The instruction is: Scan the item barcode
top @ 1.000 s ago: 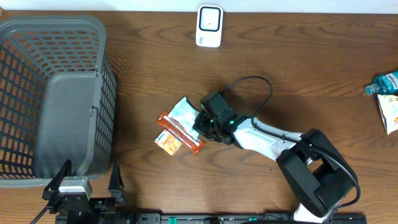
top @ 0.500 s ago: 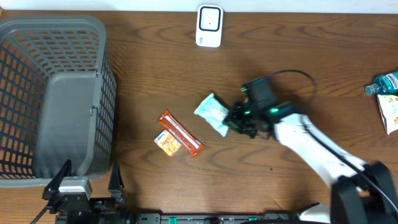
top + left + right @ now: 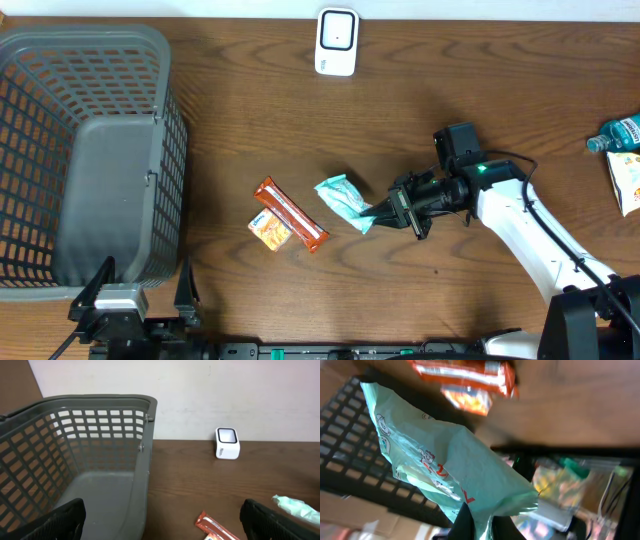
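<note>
Overhead, the mint-green packet [image 3: 343, 199] is seen near the middle of the table [image 3: 500, 80], gripped at its lower right corner by the right gripper [image 3: 385, 212], whose jaws are pressed together on the wrapper. Whether the packet touches the wood cannot be told. In the right wrist view the packet [image 3: 455, 465] covers the left and middle of the frame, its crinkled film printed with small figures and red marks, and its edge is pinched between the dark fingers [image 3: 465, 522].

Just to the left of the packet an orange bar [image 3: 290, 213] is laid diagonally, with a small orange sachet [image 3: 270, 231] touching its lower left side. The white scanner [image 3: 337, 42] is set at the far edge of the table, well apart from the packet.

A grey basket [image 3: 60, 45] is placed at the left end. The left gripper [image 3: 135, 295] is parked at the near edge just below it, its jaws spread wide. At the right edge a blue bottle [image 3: 620, 133] and a carton [image 3: 627, 182] are partly shown.
</note>
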Controlling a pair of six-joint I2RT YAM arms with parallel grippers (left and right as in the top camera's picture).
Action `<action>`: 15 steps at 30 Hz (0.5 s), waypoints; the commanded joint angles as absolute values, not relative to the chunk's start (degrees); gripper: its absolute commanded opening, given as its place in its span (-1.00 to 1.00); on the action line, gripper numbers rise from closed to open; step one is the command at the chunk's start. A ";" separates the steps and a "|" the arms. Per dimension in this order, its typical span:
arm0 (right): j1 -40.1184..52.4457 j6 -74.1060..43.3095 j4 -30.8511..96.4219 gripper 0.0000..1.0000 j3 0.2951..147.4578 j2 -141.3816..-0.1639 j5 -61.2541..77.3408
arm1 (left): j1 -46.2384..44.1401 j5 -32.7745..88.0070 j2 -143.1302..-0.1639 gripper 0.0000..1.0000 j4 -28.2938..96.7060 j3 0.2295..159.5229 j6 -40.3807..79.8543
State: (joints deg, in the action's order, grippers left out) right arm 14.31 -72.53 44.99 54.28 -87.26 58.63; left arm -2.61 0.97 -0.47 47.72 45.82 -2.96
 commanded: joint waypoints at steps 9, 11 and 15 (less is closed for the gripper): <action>13.98 -99.55 45.06 -0.97 54.30 -86.91 58.30 | -2.26 1.08 -0.19 0.96 47.57 46.06 -2.68; 13.96 -104.64 43.86 -0.98 54.30 -86.91 54.68 | -2.26 1.08 -0.19 0.96 47.57 46.06 -2.68; 13.96 -117.58 40.88 -0.97 54.30 -87.02 49.19 | -2.26 1.08 -0.19 0.96 47.57 46.06 -2.68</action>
State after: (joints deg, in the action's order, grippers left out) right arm 14.31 -103.74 41.71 54.26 -87.26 53.28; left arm -2.61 0.97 -0.47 47.75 45.82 -2.94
